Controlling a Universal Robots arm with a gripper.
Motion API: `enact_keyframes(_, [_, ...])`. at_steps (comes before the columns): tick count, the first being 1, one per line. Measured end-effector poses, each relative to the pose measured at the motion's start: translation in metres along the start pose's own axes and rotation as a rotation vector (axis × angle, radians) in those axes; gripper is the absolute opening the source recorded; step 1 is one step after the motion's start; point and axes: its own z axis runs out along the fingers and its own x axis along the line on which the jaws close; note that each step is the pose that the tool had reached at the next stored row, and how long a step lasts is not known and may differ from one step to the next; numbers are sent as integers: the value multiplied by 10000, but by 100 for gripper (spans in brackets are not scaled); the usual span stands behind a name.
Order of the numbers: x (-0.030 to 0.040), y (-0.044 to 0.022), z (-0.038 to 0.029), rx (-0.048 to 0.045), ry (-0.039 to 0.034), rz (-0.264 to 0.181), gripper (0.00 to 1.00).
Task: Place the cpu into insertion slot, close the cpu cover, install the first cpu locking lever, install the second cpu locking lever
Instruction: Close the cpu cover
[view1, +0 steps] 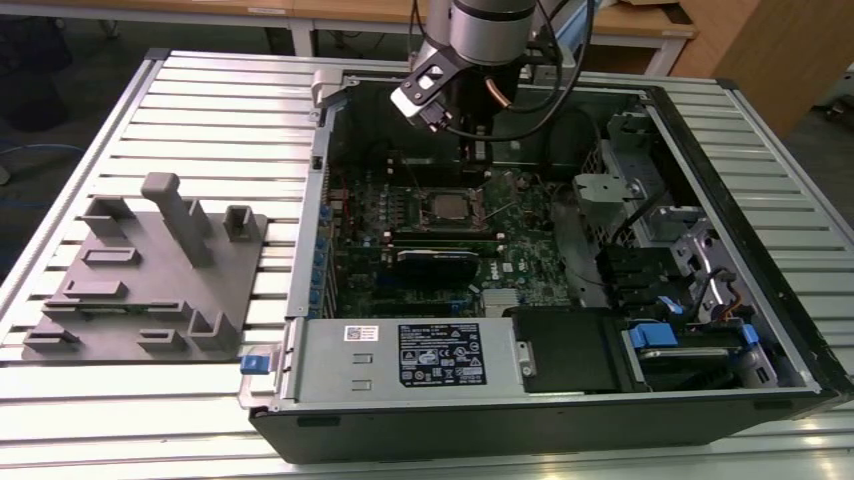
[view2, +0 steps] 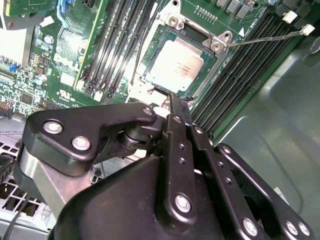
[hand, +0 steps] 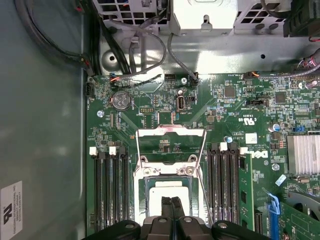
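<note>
The cpu (view1: 447, 210) sits in the insertion slot (hand: 142, 200), just above centre of the exterior view, with the gripper (hand: 172, 201) right over it, fingers pressed together on nothing. The cpu cover (hand: 170, 132) lies flipped open and a locking lever (view2: 265, 37) is free: one step done, three left, I'd say.

Memory slots (hand: 111, 185) tight beside insertion slot (hand: 146, 198)

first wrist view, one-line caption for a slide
Cpu sits in the insertion slot, cpu cover open, gripper over it with fingers shut.
</note>
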Motion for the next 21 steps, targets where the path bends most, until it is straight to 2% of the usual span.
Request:
enact_keyframes(19, [2, 29, -3, 1, -1, 0, 10])
enact_keyframes(21, [2, 54, -7, 1, -1, 0, 10])
